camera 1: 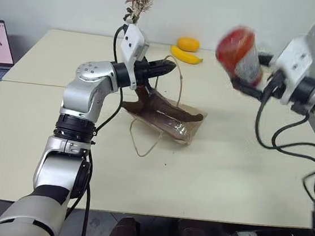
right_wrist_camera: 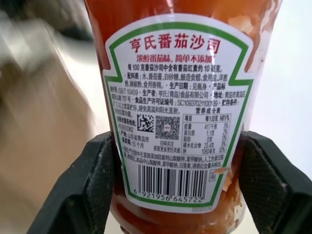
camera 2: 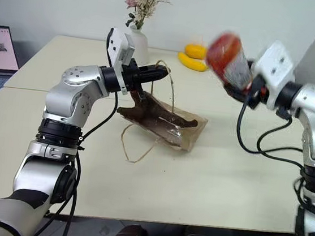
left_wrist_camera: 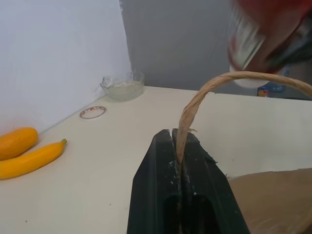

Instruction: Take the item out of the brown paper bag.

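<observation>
The sauce bottle (right_wrist_camera: pixel 178 112) is red and glossy, its rounded plastic body wrapped in a white label edged in green, with red heading characters, dense small print, two square codes and a barcode. The right gripper (camera 2: pixel 242 85) clamps it from both sides: one black, ribbed finger (right_wrist_camera: pixel 90 183) presses each side of the lower body, and the bottle rises between them, tilted, in the air well above the surface (camera 1: pixel 219 176) and well off to one side of the bag. In the eye views it shows as a blurred red shape.

The brown paper bag (camera 1: pixel 166 118) is creased kraft paper, slumped on its side on the pale, smooth surface, below and just beyond the left fingers. The left gripper (camera 1: pixel 164 67) is clenched on one of its handles: a thin, twisted paper cord (left_wrist_camera: pixel 195 105) runs out from between the two flat black fingers (left_wrist_camera: pixel 156 185) and arcs away in a loop. A second cord handle (camera 1: pixel 143 145) lies limp on the surface beside the bag.

Far past the left fingers lie a curved yellow banana (left_wrist_camera: pixel 31 158) and a rounded orange fruit (left_wrist_camera: pixel 17 141), close together, with a small glass bowl (left_wrist_camera: pixel 123 85) further along.
</observation>
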### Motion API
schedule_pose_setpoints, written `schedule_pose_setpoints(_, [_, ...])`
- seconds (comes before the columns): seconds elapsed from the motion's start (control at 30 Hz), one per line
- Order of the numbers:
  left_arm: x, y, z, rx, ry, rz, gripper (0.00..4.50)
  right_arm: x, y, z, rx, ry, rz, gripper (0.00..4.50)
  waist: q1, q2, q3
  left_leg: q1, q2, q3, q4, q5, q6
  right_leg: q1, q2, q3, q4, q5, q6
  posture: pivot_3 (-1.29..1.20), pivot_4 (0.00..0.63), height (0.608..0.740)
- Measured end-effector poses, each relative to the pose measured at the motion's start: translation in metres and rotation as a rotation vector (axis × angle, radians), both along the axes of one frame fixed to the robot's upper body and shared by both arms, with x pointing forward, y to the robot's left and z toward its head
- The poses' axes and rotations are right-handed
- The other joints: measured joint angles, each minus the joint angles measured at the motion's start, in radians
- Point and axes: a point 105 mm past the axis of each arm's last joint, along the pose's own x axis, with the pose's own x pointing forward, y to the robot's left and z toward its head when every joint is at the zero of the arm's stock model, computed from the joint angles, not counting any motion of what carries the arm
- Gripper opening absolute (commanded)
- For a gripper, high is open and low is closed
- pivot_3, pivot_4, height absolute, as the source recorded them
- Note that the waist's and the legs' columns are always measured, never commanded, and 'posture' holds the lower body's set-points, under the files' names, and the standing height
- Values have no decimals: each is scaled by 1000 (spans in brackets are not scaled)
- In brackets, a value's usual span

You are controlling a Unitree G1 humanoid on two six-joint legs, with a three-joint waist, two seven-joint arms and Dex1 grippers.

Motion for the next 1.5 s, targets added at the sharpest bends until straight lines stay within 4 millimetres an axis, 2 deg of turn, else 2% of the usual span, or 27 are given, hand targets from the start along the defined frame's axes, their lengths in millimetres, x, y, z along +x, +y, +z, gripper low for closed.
schedule_pose_setpoints(0.07, [0,0,0,0,0,0,0,9,-12,-39,-102,85,-49,3144,-3,1,1,0,1,2,0,0,0,-1,1,0,0,0,0,0,150,740])
schedule_pose_setpoints(0.17, [0,-1,0,-1,1,-4,0,13,-21,-78,-272,140,-44,3144,-12,3,3,0,1,4,0,0,0,-2,2,1,1,0,0,0,150,740])
schedule_pose_setpoints(0.23, [0,-1,0,-1,1,-3,0,13,-31,-99,-357,183,-48,3144,-12,4,4,0,2,4,0,0,0,-2,2,1,1,0,0,0,150,740])
schedule_pose_setpoints(0.3, [0,-1,0,0,1,-4,0,12,-34,-107,-399,197,-38,3144,-12,5,4,0,2,4,0,0,0,-2,3,1,1,0,0,0,150,740])
schedule_pose_setpoints(0.33, [0,-1,0,0,1,-4,0,12,-34,-108,-416,197,-30,3144,-13,5,4,0,2,4,0,0,0,-2,3,1,1,0,0,0,150,740])
schedule_pose_setpoints(0.47, [0,0,0,1,1,-2,0,9,-33,-110,-457,209,5,4491,-11,5,4,0,2,3,0,0,0,-2,3,1,1,0,0,0,150,740])
schedule_pose_setpoints(0.6, [0,0,0,1,1,-1,0,7,-33,-110,-463,221,15,4491,-11,5,4,0,1,2,1,0,0,-1,2,1,1,0,0,0,150,740])
schedule_pose_setpoints(0.7, [0,0,0,1,1,0,0,6,-34,-99,-405,208,3,4491,-11,5,4,1,1,1,1,0,0,-1,2,1,1,0,0,0,150,740])
schedule_pose_setpoints(0.77, [1,1,-1,3,0,11,0,-3,-27,-83,-253,184,3,4491,-9,5,4,0,2,-1,1,0,0,-1,2,1,1,0,0,0,150,740])
schedule_pose_setpoints(0.83, [4,2,-2,10,0,38,0,-19,-9,-66,-66,160,50,4491,-8,5,4,0,2,-5,0,0,-1,0,2,0,2,0,0,0,150,740])
schedule_pose_setpoints(0.9, [7,4,-3,12,3,65,0,-36,8,-59,81,158,99,4491,-6,5,4,1,2,-7,0,0,-1,1,2,-1,2,0,0,0,150,740])
schedule_pose_setpoints(0.93, [11,7,-4,12,12,88,0,-51,20,-58,196,158,131,4491,-3,5,4,1,3,-7,0,0,-1,2,2,-2,2,0,0,0,150,740])
schedule_pose_setpoints(1.0, [14,10,-8,11,29,107,0,-75,45,-62,353,179,182,4491,0,5,4,1,3,-8,0,0,-1,2,1,-2,2,0,0,0,150,740])
schedule_pose_setpoints(1.1, [16,11,-11,16,50,104,562,-93,64,-59,486,163,172,4500,-1,5,4,2,1,-5,1,0,-1,2,1,-1,2,0,1,0,150,740])
schedule_pose_setpoints(1.17, [17,12,-8,30,48,97,1162,-98,68,-51,508,131,164,4500,-1,5,4,3,0,-4,2,1,-1,3,1,-1,2,1,2,0,150,740])
schedule_pose_setpoints(1.3, [17,15,0,60,34,82,2381,-97,69,-50,523,126,141,4500,-1,5,4,3,0,-4,2,1,-1,3,1,-2,1,1,2,0,150,740])
schedule_pose_setpoints(1.43, [13,21,0,86,46,62,3571,-94,68,-50,531,124,125,4500,-5,5,4,2,1,-4,1,0,-1,1,3,-1,1,0,1,0,150,740])
schedule_pose_setpoints(1.5, [5,28,-1,105,48,41,4193,-92,69,-53,535,130,124,4500,-11,5,4,2,2,-4,0,0,-1,1,3,0,1,0,1,0,150,740])
